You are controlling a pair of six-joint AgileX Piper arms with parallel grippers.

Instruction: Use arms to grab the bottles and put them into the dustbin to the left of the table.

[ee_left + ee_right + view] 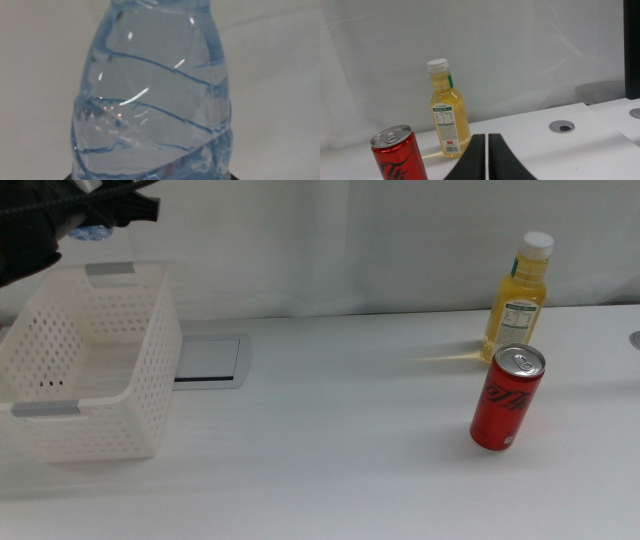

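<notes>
Upper left of the middle view, the left claw (85,220) grips the water bottle (150,95) above the dustbin (90,370). The right claw (487,157), pressed together, faces the juice bottle (447,112) on the counter (350,450).

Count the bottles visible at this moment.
2. The juice bottle stands on the table behind the can. The water bottle is in the left gripper, above the dustbin.
</notes>
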